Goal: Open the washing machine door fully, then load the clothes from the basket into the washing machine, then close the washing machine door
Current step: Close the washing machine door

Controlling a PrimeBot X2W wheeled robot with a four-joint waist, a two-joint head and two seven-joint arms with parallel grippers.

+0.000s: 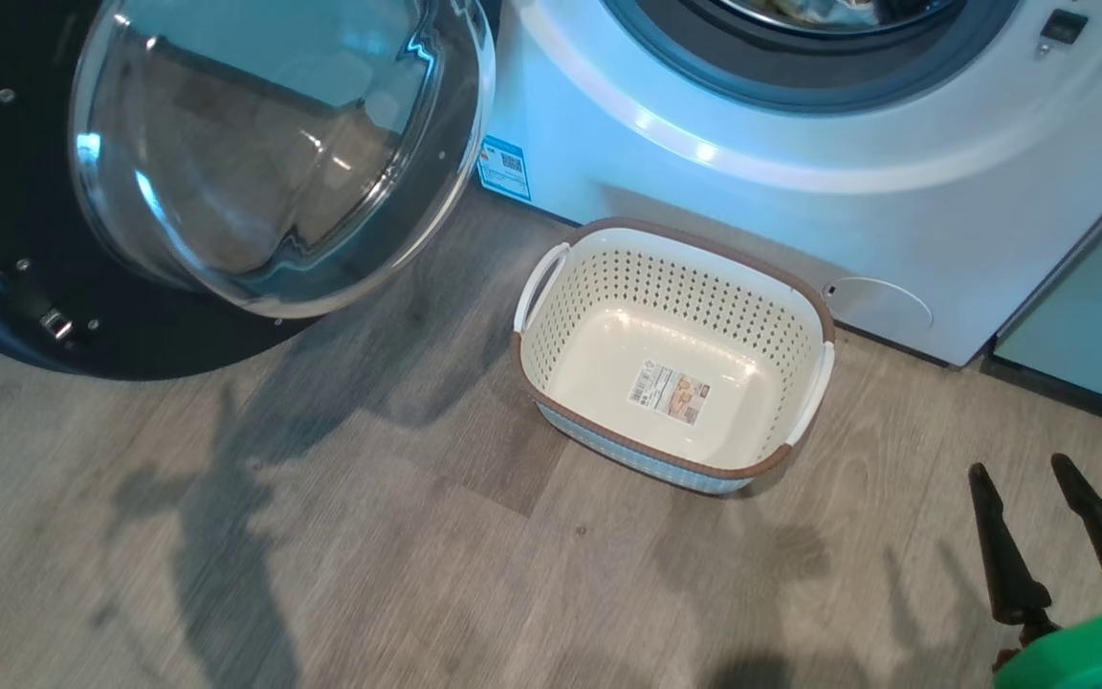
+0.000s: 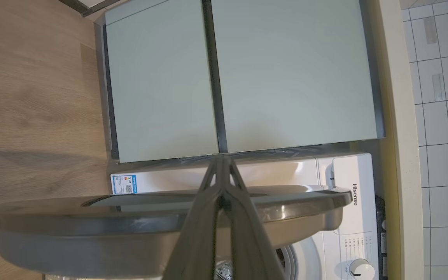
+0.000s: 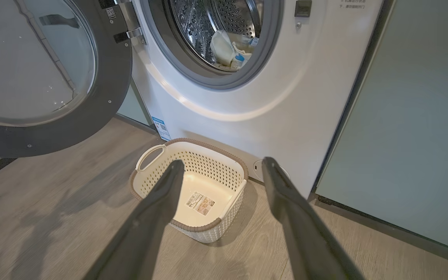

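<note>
Washing machine door: likely heavy, rigid, glossy rim slick; push rim's free edge | left gripper fingers together | right gripper fingers apart

Bright, cool indoor light, soft shadows, glare on glass.
The washing machine front glows bluish-white, the washing machine door glass carries streaky reflections, broad soft shadows cross the floor; wrist views bow straight edges, and the fingers of the right gripper look blurred.

Glossy glass door, perforated plastic basket, matt wood floor.
</note>
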